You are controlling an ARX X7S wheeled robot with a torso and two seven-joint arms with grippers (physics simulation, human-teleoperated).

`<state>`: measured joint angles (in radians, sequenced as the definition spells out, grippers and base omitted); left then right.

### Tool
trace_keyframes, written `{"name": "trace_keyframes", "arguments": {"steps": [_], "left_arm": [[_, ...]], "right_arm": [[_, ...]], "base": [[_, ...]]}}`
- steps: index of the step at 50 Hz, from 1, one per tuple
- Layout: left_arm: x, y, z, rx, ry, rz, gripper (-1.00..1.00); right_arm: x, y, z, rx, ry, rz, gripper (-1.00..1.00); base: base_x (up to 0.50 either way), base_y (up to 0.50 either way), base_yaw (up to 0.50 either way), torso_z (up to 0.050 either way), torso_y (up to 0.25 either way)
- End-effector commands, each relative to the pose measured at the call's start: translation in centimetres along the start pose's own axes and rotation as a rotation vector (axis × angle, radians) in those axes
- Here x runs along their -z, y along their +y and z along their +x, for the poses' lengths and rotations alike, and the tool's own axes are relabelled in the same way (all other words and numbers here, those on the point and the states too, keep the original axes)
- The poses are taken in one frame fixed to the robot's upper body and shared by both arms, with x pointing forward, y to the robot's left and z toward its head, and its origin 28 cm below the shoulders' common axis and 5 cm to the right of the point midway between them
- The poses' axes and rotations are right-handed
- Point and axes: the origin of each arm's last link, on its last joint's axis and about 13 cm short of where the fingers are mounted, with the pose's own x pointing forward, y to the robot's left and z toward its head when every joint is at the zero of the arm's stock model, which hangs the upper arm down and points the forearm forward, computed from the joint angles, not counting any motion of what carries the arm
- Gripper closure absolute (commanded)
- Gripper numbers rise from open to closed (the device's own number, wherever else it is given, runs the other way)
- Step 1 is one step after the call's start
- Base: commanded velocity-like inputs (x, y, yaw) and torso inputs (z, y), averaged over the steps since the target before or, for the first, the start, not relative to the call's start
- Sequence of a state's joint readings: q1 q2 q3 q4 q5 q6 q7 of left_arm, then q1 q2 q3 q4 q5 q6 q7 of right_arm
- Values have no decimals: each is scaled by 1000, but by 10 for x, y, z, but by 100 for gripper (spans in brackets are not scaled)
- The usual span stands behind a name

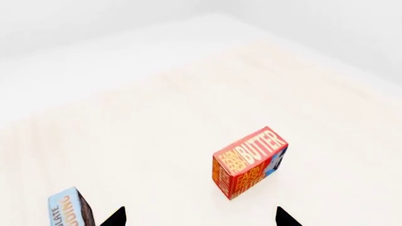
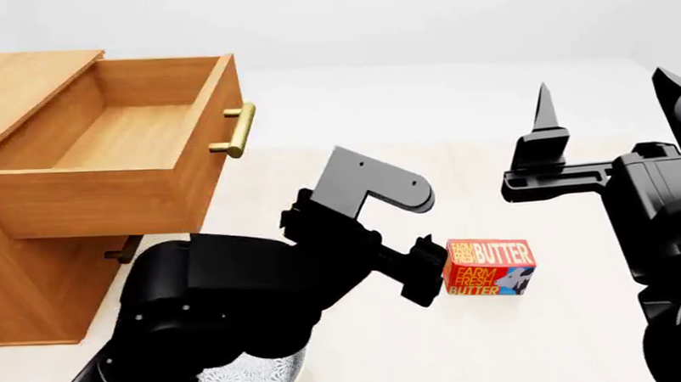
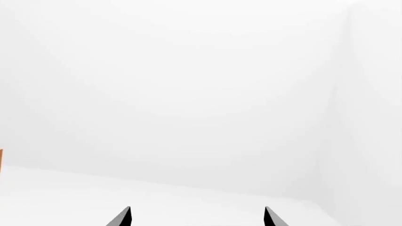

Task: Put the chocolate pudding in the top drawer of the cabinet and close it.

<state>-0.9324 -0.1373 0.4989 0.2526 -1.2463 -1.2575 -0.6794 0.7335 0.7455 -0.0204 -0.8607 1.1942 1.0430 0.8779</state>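
The cabinet (image 2: 27, 278) stands at the left of the head view. Its top drawer (image 2: 125, 177) is pulled out and empty, with the brass handle (image 2: 236, 131) facing right. The chocolate pudding (image 1: 70, 211), a blue box with a dark side, shows only in the left wrist view, just outside one fingertip; my left arm hides it in the head view. My left gripper (image 1: 201, 220) is open and empty and hangs high over the floor (image 2: 425, 271). My right gripper (image 2: 604, 88) is open, empty, raised and pointing up; it also shows in the right wrist view (image 3: 197, 219).
A red-and-yellow "Farm Fresh Butter" box (image 2: 488, 267) stands on the pale floor just past my left gripper, also in the left wrist view (image 1: 250, 162). The lower drawer's handle (image 2: 124, 249) peeks out under the open drawer. A patterned grey dish (image 2: 248, 379) lies under my left arm.
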Motion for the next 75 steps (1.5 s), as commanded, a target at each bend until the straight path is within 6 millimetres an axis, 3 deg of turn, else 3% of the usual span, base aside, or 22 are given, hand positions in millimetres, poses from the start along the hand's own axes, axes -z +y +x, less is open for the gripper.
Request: {"name": "trace_keyframes", "arguments": {"steps": [1, 28, 60, 75], "left_arm": [[11, 4, 28, -36, 60, -32, -100], [9, 41, 89, -233, 137, -166, -100], [9, 89, 107, -445, 185, -277, -100], [17, 93, 108, -436, 204, -296, -100]], "right_arm": [[2, -2, 0, 4, 3, 6, -100], [3, -5, -2, 11, 4, 10, -100], [8, -5, 0, 17, 17, 13, -100], [8, -4, 1, 29, 41, 3, -100]], "base": [[0, 0, 0, 0, 0], [0, 0, 0, 0, 0], [0, 0, 0, 0, 0], [0, 0, 0, 0, 0]]}}
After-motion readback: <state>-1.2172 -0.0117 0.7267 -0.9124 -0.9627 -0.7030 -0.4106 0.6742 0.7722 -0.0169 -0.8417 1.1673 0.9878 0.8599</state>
